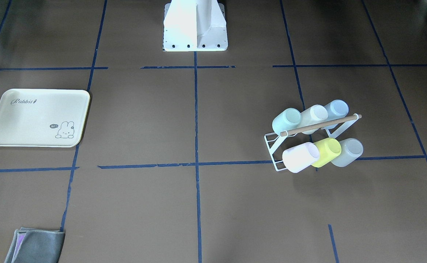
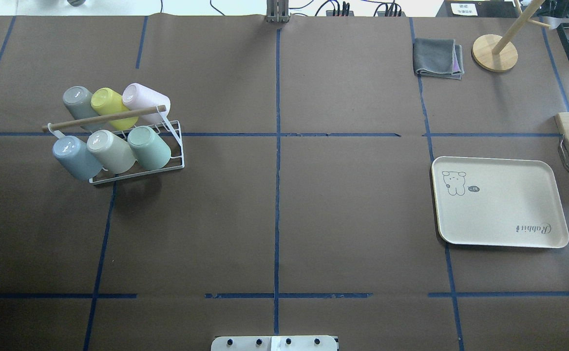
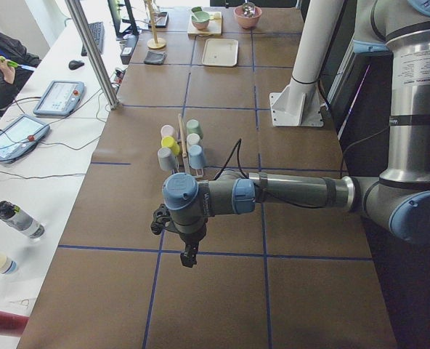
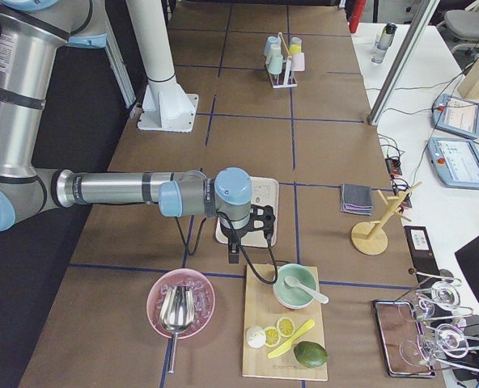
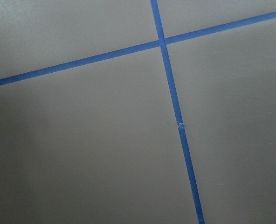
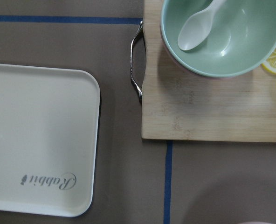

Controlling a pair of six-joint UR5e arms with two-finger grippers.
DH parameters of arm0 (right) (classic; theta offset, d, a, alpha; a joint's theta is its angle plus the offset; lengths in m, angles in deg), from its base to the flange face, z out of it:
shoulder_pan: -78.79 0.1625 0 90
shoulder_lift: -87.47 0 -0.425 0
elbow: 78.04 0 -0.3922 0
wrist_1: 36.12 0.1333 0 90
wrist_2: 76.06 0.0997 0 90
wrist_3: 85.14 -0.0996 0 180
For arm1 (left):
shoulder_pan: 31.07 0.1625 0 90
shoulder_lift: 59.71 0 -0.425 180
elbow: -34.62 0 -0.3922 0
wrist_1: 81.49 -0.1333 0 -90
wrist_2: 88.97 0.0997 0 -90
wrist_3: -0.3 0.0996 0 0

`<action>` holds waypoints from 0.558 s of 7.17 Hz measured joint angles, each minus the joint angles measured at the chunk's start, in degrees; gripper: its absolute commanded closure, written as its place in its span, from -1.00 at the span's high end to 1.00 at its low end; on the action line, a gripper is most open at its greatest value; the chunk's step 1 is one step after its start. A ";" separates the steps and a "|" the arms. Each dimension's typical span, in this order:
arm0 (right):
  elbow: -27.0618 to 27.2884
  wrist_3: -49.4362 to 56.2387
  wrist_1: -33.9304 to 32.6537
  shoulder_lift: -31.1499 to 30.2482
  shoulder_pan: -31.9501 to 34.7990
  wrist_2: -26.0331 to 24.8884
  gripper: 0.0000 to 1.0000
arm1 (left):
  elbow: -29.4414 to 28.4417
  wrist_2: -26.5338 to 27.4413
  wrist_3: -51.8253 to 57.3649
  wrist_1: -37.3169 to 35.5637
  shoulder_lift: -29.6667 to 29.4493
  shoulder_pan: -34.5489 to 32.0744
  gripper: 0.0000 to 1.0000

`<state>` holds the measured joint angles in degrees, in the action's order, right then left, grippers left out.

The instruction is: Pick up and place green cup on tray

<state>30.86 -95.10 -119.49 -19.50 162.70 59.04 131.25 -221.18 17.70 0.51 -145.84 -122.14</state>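
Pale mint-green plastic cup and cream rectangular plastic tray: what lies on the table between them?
Only bare brown table crossed by blue tape lines, as the overhead view shows, separates the pale mint-green plastic cup from the cream rectangular plastic tray.

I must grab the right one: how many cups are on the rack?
6, all on the white rack: far row in the overhead view, grey cup, yellow-green cup, pink cup; near row, blue cup, cream cup, green cup. None looks hidden.

Robotics lab: taped table (image 2: 352, 214), teach pendants (image 3: 59, 98) (two).
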 measured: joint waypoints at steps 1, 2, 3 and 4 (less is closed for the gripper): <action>-0.81 -5.84 5.66 -0.41 -1.82 0.11 1.00 | -0.07 -0.01 0.00 0.00 0.01 0.02 1.00; -2.67 -12.14 12.67 -0.78 -4.42 0.07 1.00 | -0.17 -0.01 0.00 0.00 0.04 0.04 1.00; -5.46 -19.60 21.24 -0.95 -7.86 -0.30 1.00 | -0.30 -0.03 0.00 0.00 0.07 0.08 1.00; -8.67 -26.67 29.94 -0.94 -11.64 -1.35 0.99 | -0.38 -0.05 0.00 0.00 0.07 0.09 1.00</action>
<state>22.19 -121.76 -89.56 -20.45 151.06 57.68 130.87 -221.23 17.70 0.52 -145.77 -122.05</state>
